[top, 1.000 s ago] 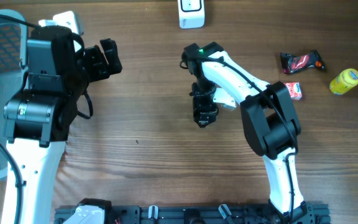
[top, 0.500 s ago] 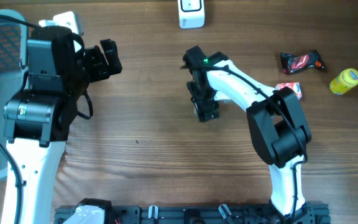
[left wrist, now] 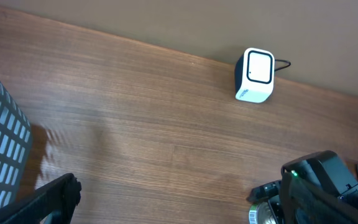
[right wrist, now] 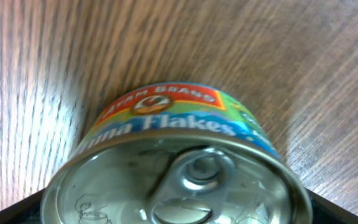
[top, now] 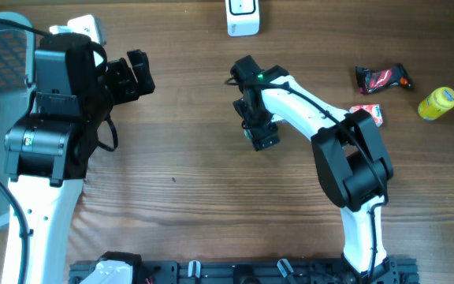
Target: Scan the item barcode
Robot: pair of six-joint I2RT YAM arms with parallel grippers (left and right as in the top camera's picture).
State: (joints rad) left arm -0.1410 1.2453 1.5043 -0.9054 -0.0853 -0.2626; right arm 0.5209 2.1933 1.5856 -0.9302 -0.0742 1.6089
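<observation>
Seemingly upright, lid up, tuna can (right wrist: 173, 134) sits between right hand's (top: 262, 140) wide jaws; cannot tell if gripped

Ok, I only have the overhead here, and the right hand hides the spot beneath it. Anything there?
Observer: A tuna flakes can, its pull-tab lid facing the right wrist camera, inside the open right hand.
Operator: Barcode showing?
Observer: No, only the front of the label with the brand name.
Operator: And the scanner?
Observer: The left wrist view shows the scanner with its dark-framed window unobstructed and a cable leaving its back.
</observation>
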